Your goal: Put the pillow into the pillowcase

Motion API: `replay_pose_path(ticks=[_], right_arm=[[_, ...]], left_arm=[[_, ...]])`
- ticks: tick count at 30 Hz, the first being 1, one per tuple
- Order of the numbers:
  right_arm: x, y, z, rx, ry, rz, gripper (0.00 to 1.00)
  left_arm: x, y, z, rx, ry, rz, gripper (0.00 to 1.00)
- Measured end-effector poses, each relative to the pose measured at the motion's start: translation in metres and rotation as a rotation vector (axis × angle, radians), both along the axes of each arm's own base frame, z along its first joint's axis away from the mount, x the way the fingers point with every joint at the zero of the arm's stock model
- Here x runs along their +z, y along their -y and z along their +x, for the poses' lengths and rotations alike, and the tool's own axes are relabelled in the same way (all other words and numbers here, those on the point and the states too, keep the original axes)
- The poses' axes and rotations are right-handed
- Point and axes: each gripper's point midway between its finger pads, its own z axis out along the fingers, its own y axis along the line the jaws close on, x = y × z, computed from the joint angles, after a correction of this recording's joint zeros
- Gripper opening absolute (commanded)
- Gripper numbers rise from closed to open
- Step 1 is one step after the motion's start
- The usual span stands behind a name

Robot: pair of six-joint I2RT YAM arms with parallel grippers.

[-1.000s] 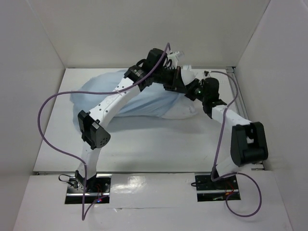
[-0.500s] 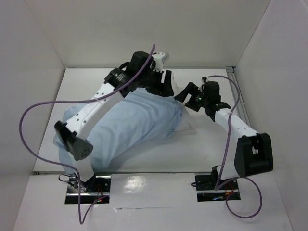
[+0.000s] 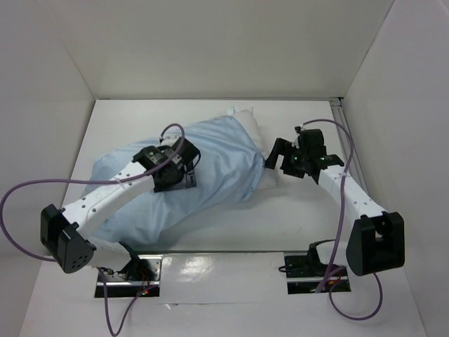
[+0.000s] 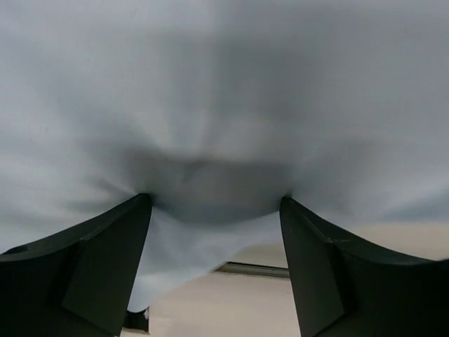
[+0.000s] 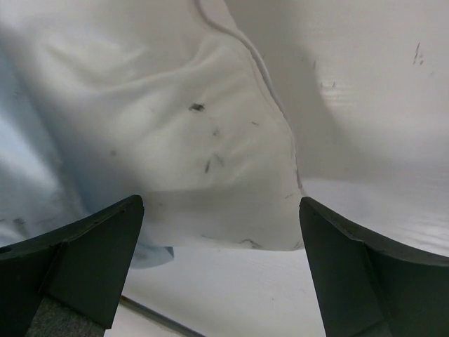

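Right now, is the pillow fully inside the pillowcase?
Not fully. The pillow is mostly in, but its white end sticks out of the pillowcase along the right edge.

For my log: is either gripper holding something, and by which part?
Nothing is held: left gripper, open, presses into the pillowcase; right gripper, open, faces the bare end of the pillow.

The pillowcase is thin light blue cloth, matt and soft, drawn into fine creases across the upper part of my left wrist view. The pillow is white cloth, matt, puckered along its seam and flecked with dark specks. The 2 fingers of my left gripper are black plastic, smooth and dull; those of my right gripper look the same. The table is white, smooth and faintly shiny.
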Motion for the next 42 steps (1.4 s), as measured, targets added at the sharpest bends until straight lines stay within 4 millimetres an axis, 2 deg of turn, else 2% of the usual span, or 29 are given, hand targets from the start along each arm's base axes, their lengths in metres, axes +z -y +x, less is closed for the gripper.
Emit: replay_pose_path(ticks=[2,3,4,5,7,8,9,10,13,15,20,22,24,26,28,31,34,37,40,42], right_arm=[[-0.016,-0.005,-0.002,0.024,-0.049,0.003,0.99],[-0.025,-0.008,-0.003,0.036,-0.077,0.009,0.94],[-0.036,-0.013,-0.004,0.052,-0.107,0.016,0.67],[-0.043,-0.018,-0.006,0.068,-0.131,0.025,0.49],[-0.052,-0.035,-0.009,0.116,-0.158,0.059,0.17],[-0.053,-0.044,-0.010,0.136,-0.166,0.086,0.00],[-0.052,-0.050,-0.009,0.154,-0.159,0.103,0.00],[-0.049,-0.055,-0.008,0.165,-0.156,0.124,0.00],[-0.037,-0.061,0.002,0.177,-0.135,0.139,0.00],[-0.020,-0.061,0.019,0.167,-0.090,0.125,0.00],[0.033,-0.048,0.063,0.092,0.065,0.109,0.00],[0.045,-0.040,0.071,0.052,0.091,0.107,0.00],[0.051,-0.037,0.069,0.036,0.093,0.105,0.00],[0.058,-0.034,0.058,0.028,0.089,0.096,0.00],[0.068,-0.030,0.039,0.020,0.105,0.085,0.00],[0.085,-0.014,-0.007,-0.004,0.128,0.061,0.00],[0.112,-0.001,-0.049,-0.027,0.169,0.052,0.00],[0.138,0.006,-0.075,-0.051,0.182,0.063,0.00],[0.151,0.008,-0.087,-0.085,0.166,0.095,0.00],[0.147,0.006,-0.086,-0.107,0.131,0.114,0.00]], left_arm=[[-0.039,-0.017,-0.021,0.088,-0.097,0.063,0.89],[-0.049,-0.021,-0.028,0.118,-0.122,0.077,0.89],[-0.055,-0.024,-0.032,0.153,-0.131,0.081,0.89],[-0.059,-0.025,-0.035,0.165,-0.137,0.086,0.89],[-0.066,-0.026,-0.036,0.189,-0.132,0.084,0.72],[-0.068,-0.027,-0.034,0.201,-0.131,0.087,0.54],[-0.069,-0.030,-0.032,0.214,-0.128,0.092,0.05],[-0.069,-0.033,-0.028,0.224,-0.123,0.102,0.00],[-0.054,-0.039,-0.008,0.225,-0.100,0.158,0.00],[-0.029,-0.036,0.013,0.202,-0.044,0.167,0.00],[0.066,-0.015,0.063,0.094,0.197,0.076,0.00],[0.096,-0.007,0.072,0.047,0.264,0.038,0.00],[0.122,-0.002,0.073,-0.001,0.307,0.009,0.00],[0.142,0.002,0.070,-0.038,0.337,-0.016,0.00],[0.150,0.003,0.063,-0.067,0.349,-0.027,0.00],[0.144,0.002,0.035,-0.125,0.314,-0.049,0.00],[0.134,-0.003,0.001,-0.188,0.237,-0.071,0.00],[0.132,-0.002,-0.019,-0.240,0.179,-0.108,0.00],[0.129,0.000,-0.017,-0.262,0.146,-0.114,0.00],[0.121,-0.002,0.000,-0.245,0.123,-0.094,0.00]])
